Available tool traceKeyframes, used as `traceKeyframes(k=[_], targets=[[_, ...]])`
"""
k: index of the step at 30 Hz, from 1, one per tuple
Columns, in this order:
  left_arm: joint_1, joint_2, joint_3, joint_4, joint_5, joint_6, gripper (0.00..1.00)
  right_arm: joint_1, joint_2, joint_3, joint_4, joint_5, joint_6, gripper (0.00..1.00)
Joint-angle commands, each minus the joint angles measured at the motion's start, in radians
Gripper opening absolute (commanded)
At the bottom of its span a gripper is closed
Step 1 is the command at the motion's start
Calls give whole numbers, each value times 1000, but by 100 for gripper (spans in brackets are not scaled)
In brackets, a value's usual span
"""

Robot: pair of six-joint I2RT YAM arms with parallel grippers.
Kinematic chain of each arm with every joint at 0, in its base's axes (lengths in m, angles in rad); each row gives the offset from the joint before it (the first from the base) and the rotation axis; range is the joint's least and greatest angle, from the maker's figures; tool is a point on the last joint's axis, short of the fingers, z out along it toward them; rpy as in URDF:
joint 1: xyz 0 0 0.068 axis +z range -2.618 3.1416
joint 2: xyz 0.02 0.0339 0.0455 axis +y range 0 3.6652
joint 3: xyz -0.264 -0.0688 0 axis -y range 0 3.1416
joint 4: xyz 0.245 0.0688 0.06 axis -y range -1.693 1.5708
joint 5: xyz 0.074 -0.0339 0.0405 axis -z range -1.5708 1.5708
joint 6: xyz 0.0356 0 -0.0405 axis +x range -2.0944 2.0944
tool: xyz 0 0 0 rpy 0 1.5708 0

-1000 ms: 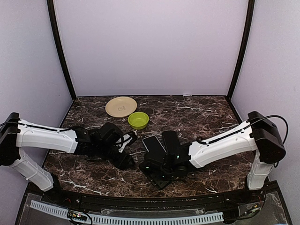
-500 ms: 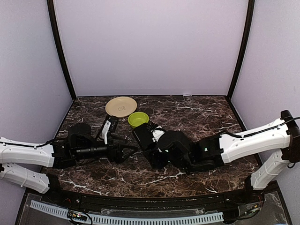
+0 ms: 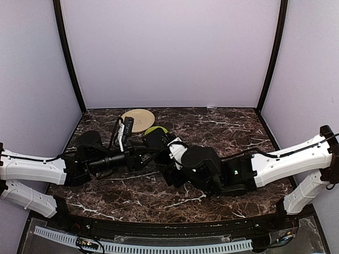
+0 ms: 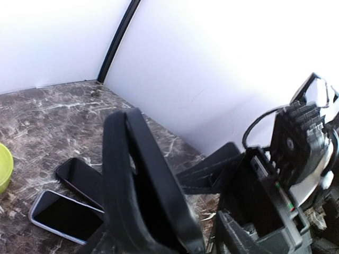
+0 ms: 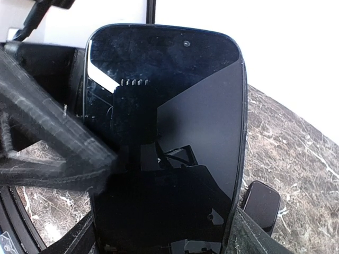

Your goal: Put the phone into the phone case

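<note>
My right gripper (image 5: 164,235) is shut on the phone (image 5: 164,132), a black glossy slab standing upright with its screen toward the right wrist camera. In the top view the phone (image 3: 158,140) is held above the table's middle. My left gripper (image 4: 175,235) is shut on a black hollow shell (image 4: 143,180), which looks like the phone case, tilted just beside the phone. A blurred finger of my left gripper crosses the left of the right wrist view. The two grippers (image 3: 139,157) (image 3: 167,151) nearly meet.
A green bowl (image 3: 152,129) and a tan plate (image 3: 139,116) sit just behind the grippers. On the marble table (image 3: 233,127) lie a bare black phone (image 4: 79,177) and a dark-faced slab with a pale blue rim (image 4: 63,214). One of these two shows at the right of the right wrist view.
Both grippers have moved from the front middle of the table back and up toward the bowl. The right one carried the phone with it; the two arms now lie lower and more stretched out.
</note>
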Motion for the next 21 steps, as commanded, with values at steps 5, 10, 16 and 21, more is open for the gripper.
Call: traceKeyframes(k=[5, 10, 16, 21], targets=[[-7, 56, 60, 36, 44, 42, 27, 23, -14, 54, 121, 36, -79, 25], [-17, 33, 41, 6, 23, 110, 1, 23, -15, 44, 97, -14, -97, 31], [-18, -10, 4, -85, 6, 269, 0, -18, -81, -27, 15, -277, -140, 92], [-27, 13, -5, -150, 109, 447, 0, -149, -205, -66, -187, -770, -227, 99]])
